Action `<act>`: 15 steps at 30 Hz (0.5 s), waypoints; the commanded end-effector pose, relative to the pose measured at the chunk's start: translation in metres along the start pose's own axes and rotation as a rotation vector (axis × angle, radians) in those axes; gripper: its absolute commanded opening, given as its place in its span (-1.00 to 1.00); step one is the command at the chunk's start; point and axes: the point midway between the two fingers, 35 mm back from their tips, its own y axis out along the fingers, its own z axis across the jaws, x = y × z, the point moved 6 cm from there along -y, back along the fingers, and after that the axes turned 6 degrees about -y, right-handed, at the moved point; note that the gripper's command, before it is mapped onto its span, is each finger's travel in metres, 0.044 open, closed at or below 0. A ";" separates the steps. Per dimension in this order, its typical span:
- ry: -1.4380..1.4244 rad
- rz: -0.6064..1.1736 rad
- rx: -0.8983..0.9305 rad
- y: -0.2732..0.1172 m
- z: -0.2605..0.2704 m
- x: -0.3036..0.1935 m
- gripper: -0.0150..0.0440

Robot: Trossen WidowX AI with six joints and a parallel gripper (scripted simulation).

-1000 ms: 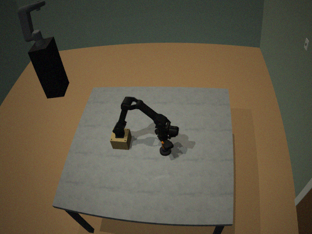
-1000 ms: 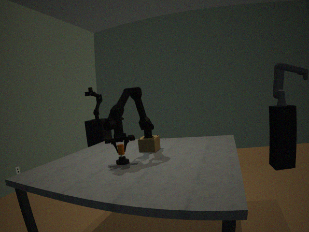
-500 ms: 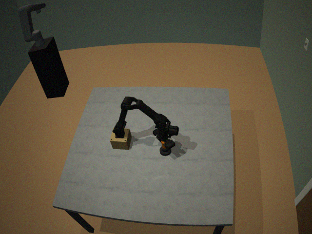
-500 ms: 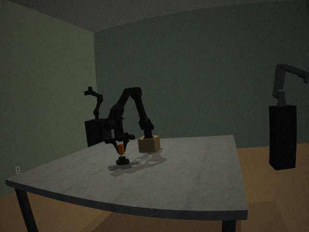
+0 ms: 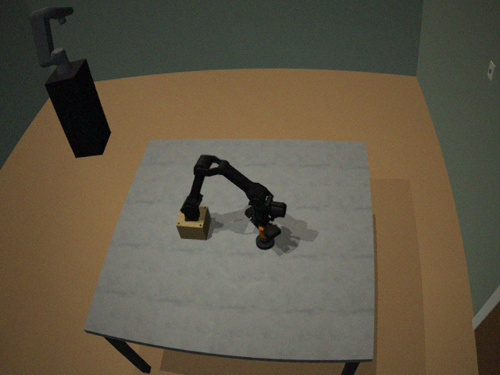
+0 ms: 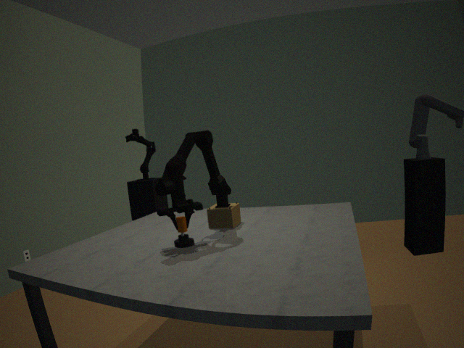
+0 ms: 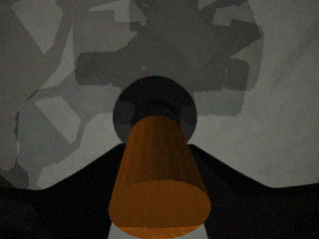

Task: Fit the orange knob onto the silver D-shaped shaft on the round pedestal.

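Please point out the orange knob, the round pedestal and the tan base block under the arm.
Orange knob (image 6: 181,225) (image 7: 159,164): exterior and wrist, its side.
Round pedestal (image 5: 265,244) (image 6: 183,243): top and exterior, its dark base.
Tan base block (image 5: 193,232): top, front face.

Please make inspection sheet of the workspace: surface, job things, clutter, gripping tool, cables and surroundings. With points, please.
Surface: grey table (image 5: 226,274) (image 6: 262,270), shadows on it.
Job's things: orange knob (image 5: 262,233) (image 6: 181,224) (image 7: 159,204) above the round pedestal (image 5: 265,243) (image 6: 184,242) (image 7: 155,90), not down on it; a bit of shaft shows between them. Flat-side alignment: cannot tell.
Clutter: nothing seen.
Tool (image 5: 263,232) (image 6: 181,225) (image 7: 156,150): shut on the knob.
Cables: nothing seen.
Surroundings: green walls (image 5: 258,36) (image 6: 280,112); wall outlet (image 5: 491,70) (image 6: 26,255); two other arms on dark stands, off the table.
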 end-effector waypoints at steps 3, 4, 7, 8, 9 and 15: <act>-0.006 -0.003 0.000 0.001 0.000 0.001 -0.49; -0.006 -0.003 0.000 0.001 0.000 0.001 -0.49; -0.006 -0.003 0.000 0.001 0.000 0.001 -0.49; -0.006 -0.003 0.000 0.001 0.000 0.001 -0.49; -0.006 -0.003 0.000 0.001 0.000 0.001 -0.49; -0.006 -0.003 0.000 0.002 0.000 0.001 -0.49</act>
